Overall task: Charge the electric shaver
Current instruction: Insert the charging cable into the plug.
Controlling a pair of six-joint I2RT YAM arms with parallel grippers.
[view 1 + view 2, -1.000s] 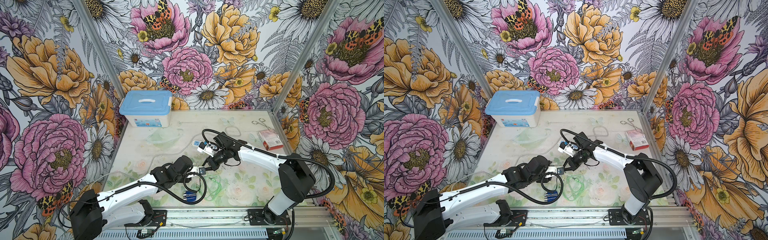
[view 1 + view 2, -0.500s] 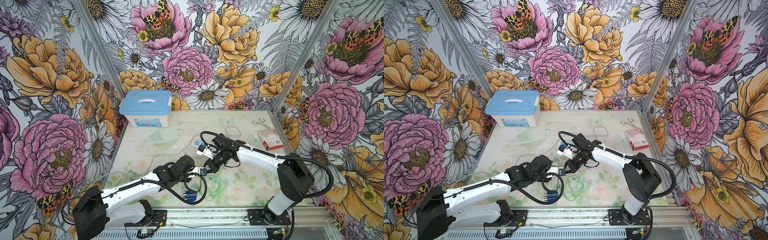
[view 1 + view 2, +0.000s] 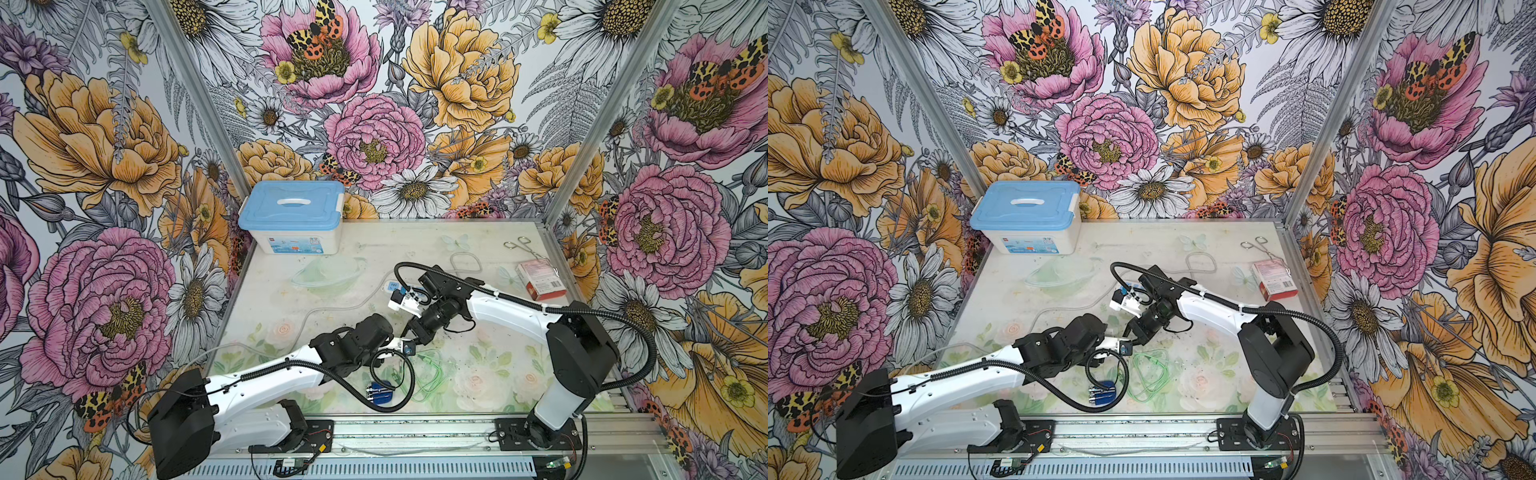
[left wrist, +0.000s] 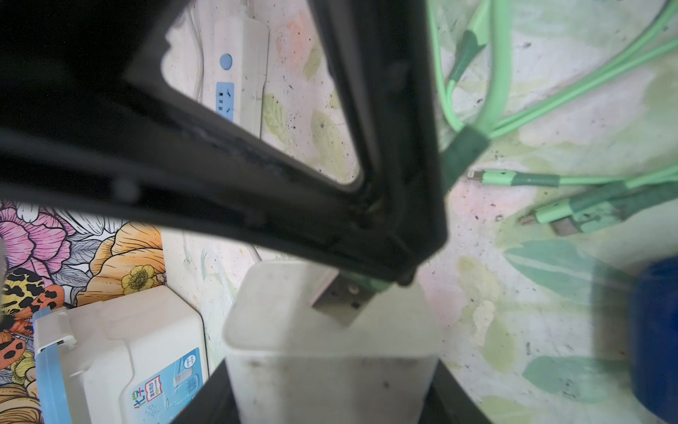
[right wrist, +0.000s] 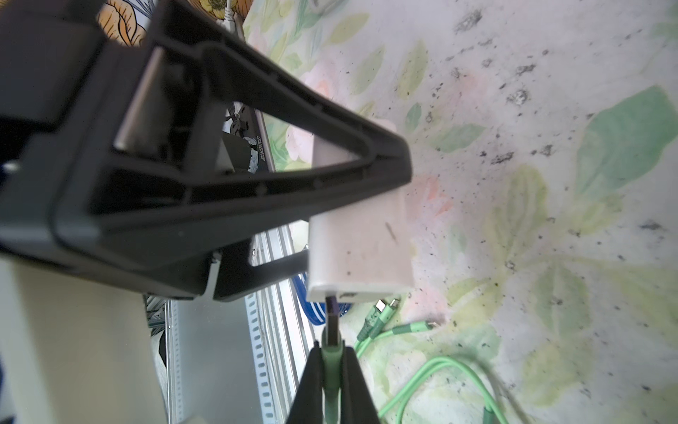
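Green rubber of a cable plug [image 5: 332, 367] sat pinched in the right claw [image 5: 332, 350]. Its jaws were closed tight on the plug, so the metal tip stuck out free in front. Straight ahead of that tip, the left claw [image 4: 330, 389] gripped a white charger cube [image 4: 330, 359] across its sides, jaws about half open around it, turning the cube's end face toward the plug. The tip met that face at a slant; how deep it sat I could not tell. Each arm likely held one half so the two could be lined up in the air.

The shaver [image 3: 380, 394] lay untouched on the bench [image 3: 291, 299], behind the left claw toward the arm bases, beside the loose green cable [image 3: 432, 374]. A power strip [image 3: 395, 286] lay just beyond the right claw.
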